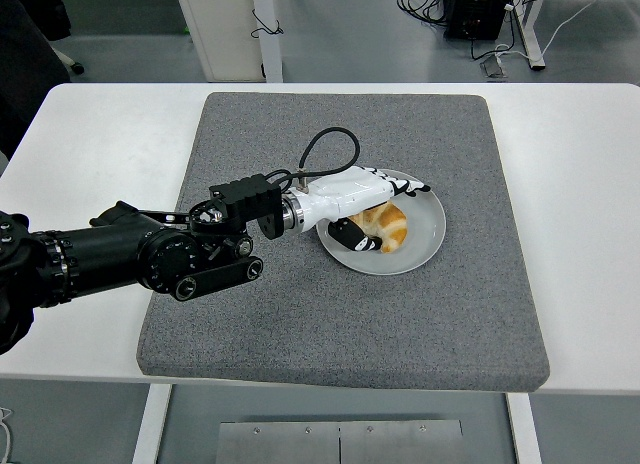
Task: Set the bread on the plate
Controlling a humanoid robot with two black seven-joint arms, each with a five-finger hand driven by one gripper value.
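While the left arm [130, 259] reached in from the left edge over the grey mat [340, 314], its white robot hand [372, 209] hung over the left half of the grey plate [428, 234]. The robot hand's fingers [408, 187] were stretched out nearly straight, pointing toward the far right part of the plate's rim, and the black-tipped thumb [358, 243] lay lower down on the near side. Between the thumb and the fingers lay the bread [385, 227], a golden-brown roll resting on the plate's surface, just under and to the right of the palm. The robot hand looked opened out rather than closed around the bread: the fingers passed above and beyond it, while the thumb sat just beside its near-left end; whether the thumb actually touched the bread could not be told from this view. A black cable [325, 149] looped up behind the wrist, on the far side of the robot hand. The plate sat on the mat, right of its middle, and the mat covered most of the white desk [580, 164]. No right arm showed anywhere in the view.
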